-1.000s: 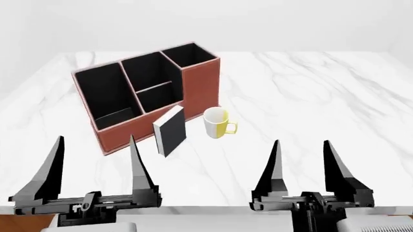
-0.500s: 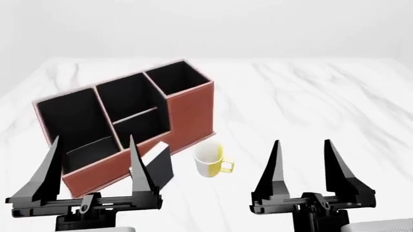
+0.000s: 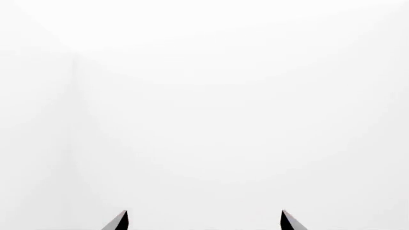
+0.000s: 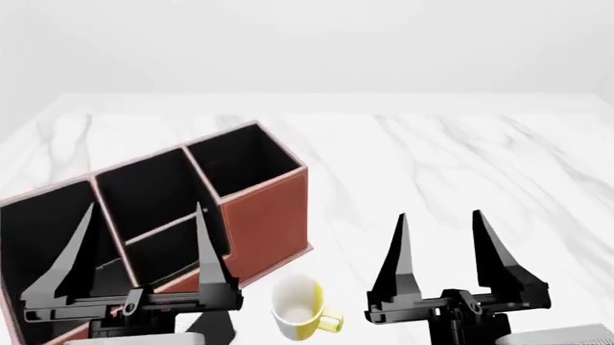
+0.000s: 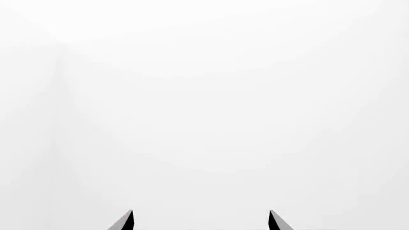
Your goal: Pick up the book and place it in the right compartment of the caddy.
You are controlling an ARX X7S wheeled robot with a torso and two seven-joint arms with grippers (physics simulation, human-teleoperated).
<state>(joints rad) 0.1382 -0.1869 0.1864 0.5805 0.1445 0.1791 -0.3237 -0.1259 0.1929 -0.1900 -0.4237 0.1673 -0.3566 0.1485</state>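
Your view has closed in: the caddy (image 4: pixel 259 208) and mug (image 4: pixel 298 307) now sit low, the book hidden. Both the left gripper (image 4: pixel 139 237) and right gripper (image 4: pixel 441 241) gape empty; find the book first

Behind my left gripper (image 4: pixel 139 244) I see the caddy (image 4: pixel 264 215), leather-look reddish-brown outside with a matt black lining. Between both matt black grippers sits a smooth white mug (image 4: pixel 295 309) with yellow handle, on the polished-looking white marble table (image 4: pixel 451 158).
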